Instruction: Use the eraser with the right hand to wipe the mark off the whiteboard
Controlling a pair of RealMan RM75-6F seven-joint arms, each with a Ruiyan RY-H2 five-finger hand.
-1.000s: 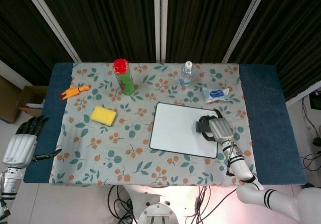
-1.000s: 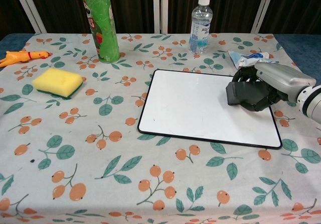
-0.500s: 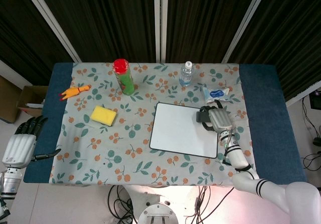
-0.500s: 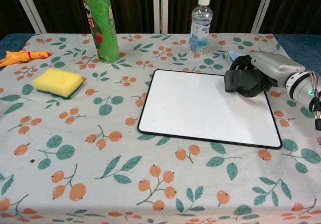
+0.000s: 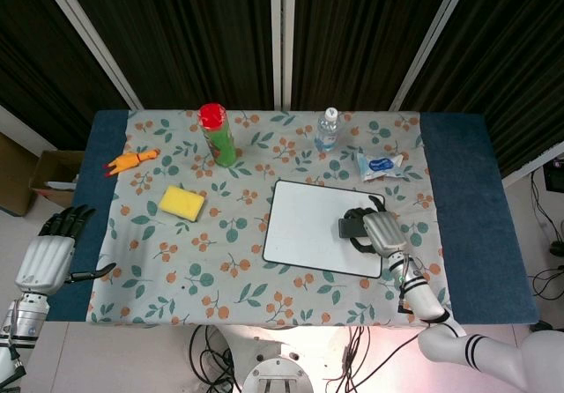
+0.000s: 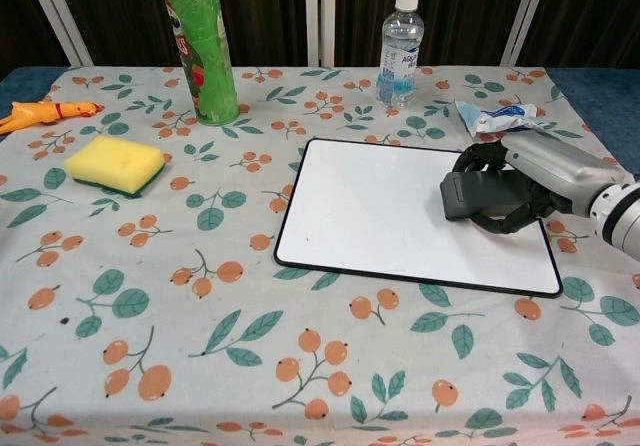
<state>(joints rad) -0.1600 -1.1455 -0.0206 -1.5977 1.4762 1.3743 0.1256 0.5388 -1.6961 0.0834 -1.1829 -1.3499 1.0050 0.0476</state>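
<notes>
**Eraser gripped on the whiteboard's right side**

Eraser (image 6: 468, 197), a dark grey rectangular block, sits clasped in the right robot hand (image 6: 520, 181), whose black fingers curl around it under a smooth silver shell. It presses flat on the glossy white, dark-rimmed whiteboard (image 6: 380, 211). Beyond the fingers lie a crinkled wipes packet (image 6: 497, 116) and a clear plastic bottle (image 6: 400, 50). The left robot hand (image 5: 55, 243) hangs off the table (image 5: 463, 164), fingers apart, holding nothing.

the right hand (image 5: 381, 231) is gripping the eraser (image 5: 352, 227) on the whiteboard (image 5: 310, 226). the left hand (image 5: 51, 248) is hanging off the table's (image 5: 467, 199) left edge, fingers spread, holding nothing.
</notes>
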